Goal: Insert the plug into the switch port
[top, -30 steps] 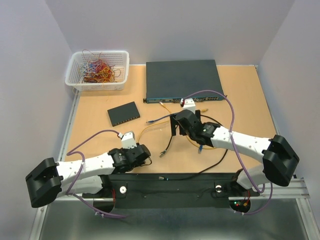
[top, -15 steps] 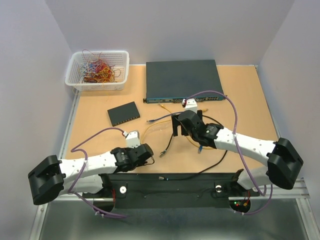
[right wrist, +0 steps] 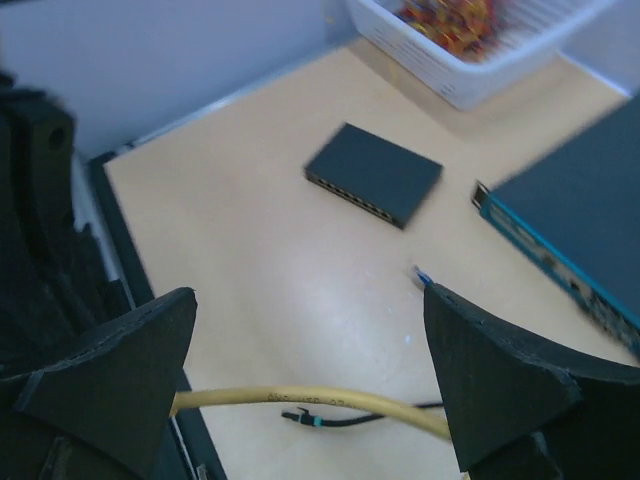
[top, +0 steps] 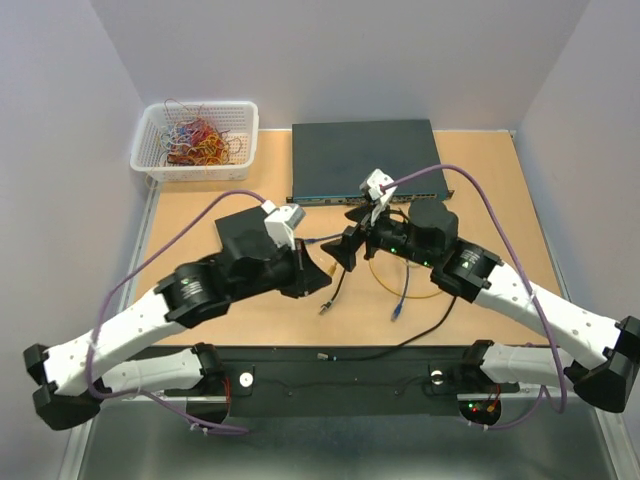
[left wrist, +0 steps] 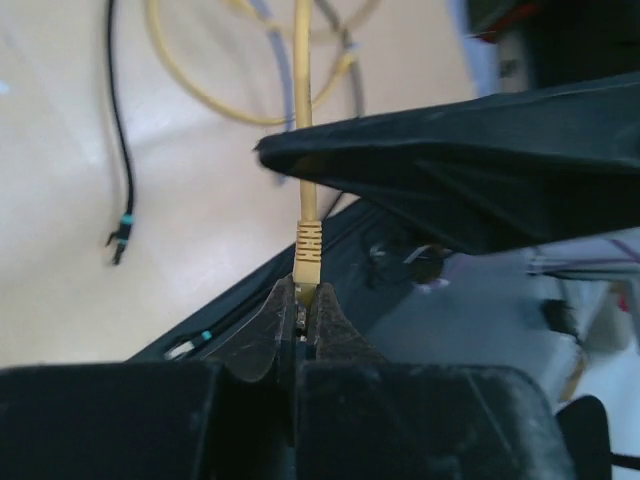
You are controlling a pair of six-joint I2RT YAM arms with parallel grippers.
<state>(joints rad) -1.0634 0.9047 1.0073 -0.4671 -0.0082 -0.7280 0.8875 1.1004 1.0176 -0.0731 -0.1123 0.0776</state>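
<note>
The yellow plug (left wrist: 307, 262) is pinched at its tip by my left gripper (left wrist: 303, 295), which is shut on it and raised above the table's middle (top: 316, 272). Its yellow cable (right wrist: 320, 398) runs between the wide-open fingers of my right gripper (right wrist: 308, 300), which touch nothing. That gripper (top: 350, 250) hovers just right of the left one, and one right finger (left wrist: 470, 170) crosses the left wrist view. The small black box (right wrist: 375, 172) lies flat at the far left, its row of switch ports (right wrist: 350, 197) along the near edge. In the top view my left arm partly covers the box (top: 232, 228).
The large grey-blue rack switch (top: 365, 155) lies at the back. A white basket (top: 195, 140) of coloured wires stands at the back left. Loose on the table are a black cable with a teal-banded plug (top: 325, 308) and a blue cable (top: 400, 305).
My left gripper has shut on the yellow plug and risen from the near edge toward the middle. My right arm has lifted, its open fingers now astride the yellow cable.
</note>
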